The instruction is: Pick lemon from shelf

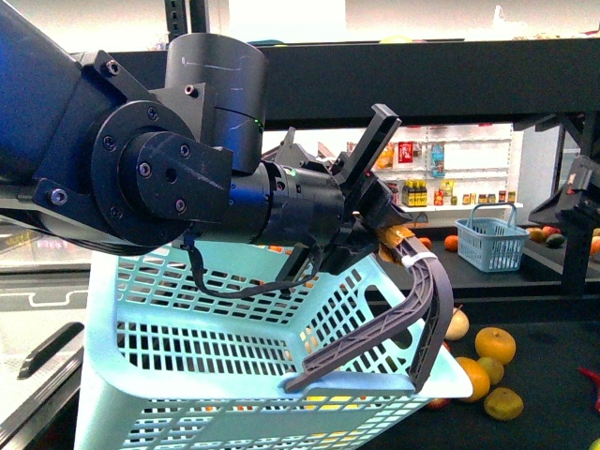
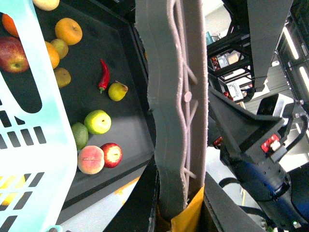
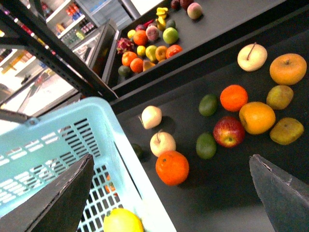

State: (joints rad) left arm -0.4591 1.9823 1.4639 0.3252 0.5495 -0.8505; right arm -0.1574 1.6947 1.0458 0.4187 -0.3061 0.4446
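My left gripper is shut on the grey basket handle of a pale cyan basket, which hangs tilted in front of the shelf. In the left wrist view the handle runs up out of the jaws. A yellow lemon lies inside the basket, close to its rim. My right gripper is open above the shelf's black tray, over the basket rim and an orange. Its fingers are wide apart with nothing between them.
Loose fruit covers the tray: apples, oranges, green fruit, a red chilli. A farther tray holds more fruit. A small blue basket stands at the back right. Black shelf posts rise nearby.
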